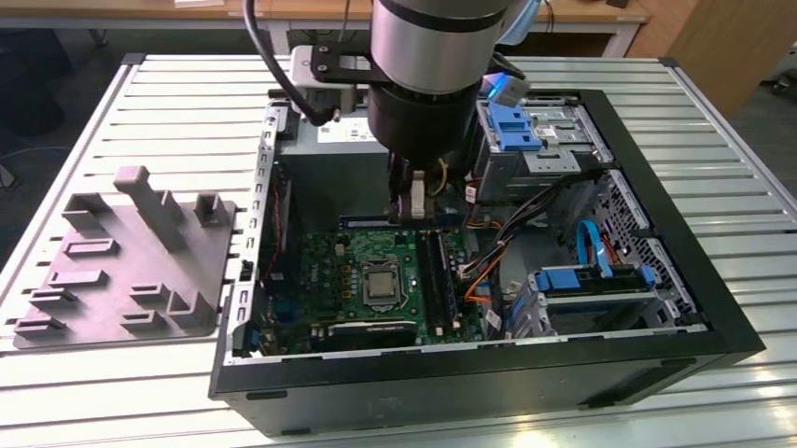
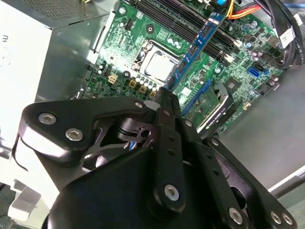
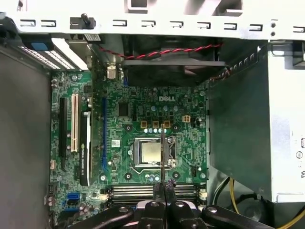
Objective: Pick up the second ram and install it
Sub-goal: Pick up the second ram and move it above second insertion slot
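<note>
Gripper (image 3: pixel 164 188) clenched on the second ram (image 3: pixel 163 152), edge-on over the motherboard (image 3: pixel 143 114); I'd square it to a free memory slot (image 3: pixel 128 192), then press evenly, straight down.

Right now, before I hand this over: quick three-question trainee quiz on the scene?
1. True or false: the gripper is shut on the second ram above the motherboard.
2. In the exterior view, the grey fixture tray lies to which side of the PC case? A) the view's left B) the view's right C) inside it
3. Short answer: what colour is the motherboard?
Key: 1 true; 2 A; 3 green.
</note>
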### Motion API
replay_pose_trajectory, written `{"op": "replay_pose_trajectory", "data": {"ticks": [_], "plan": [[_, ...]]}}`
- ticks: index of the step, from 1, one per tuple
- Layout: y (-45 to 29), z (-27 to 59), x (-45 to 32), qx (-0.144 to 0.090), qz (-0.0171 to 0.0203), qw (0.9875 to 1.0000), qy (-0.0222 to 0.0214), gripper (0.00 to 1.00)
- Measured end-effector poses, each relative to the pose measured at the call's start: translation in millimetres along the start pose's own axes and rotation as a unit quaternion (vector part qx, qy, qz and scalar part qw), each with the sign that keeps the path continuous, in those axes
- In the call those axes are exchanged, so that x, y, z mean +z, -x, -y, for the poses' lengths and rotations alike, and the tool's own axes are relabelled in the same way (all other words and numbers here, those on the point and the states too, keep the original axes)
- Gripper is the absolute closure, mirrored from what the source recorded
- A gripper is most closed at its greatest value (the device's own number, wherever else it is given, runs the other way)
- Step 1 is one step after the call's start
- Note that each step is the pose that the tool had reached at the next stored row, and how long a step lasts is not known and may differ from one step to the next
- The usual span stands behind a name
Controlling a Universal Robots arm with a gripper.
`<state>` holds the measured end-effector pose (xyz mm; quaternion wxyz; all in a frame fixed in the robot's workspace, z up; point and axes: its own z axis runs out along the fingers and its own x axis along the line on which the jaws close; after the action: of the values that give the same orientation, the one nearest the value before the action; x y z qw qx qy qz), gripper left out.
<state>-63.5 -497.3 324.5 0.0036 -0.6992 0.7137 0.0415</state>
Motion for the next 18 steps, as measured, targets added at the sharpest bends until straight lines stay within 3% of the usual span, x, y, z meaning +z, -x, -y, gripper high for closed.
{"op": "replay_pose_trajectory", "data": {"ticks": [14,18], "plan": [[-1.3,1.7,18.5,0.000,0.0003,1.0000,0.0000,0.89],[-1.0,1.5,13.5,0.000,0.0002,1.0000,0.0000,0.89]]}}
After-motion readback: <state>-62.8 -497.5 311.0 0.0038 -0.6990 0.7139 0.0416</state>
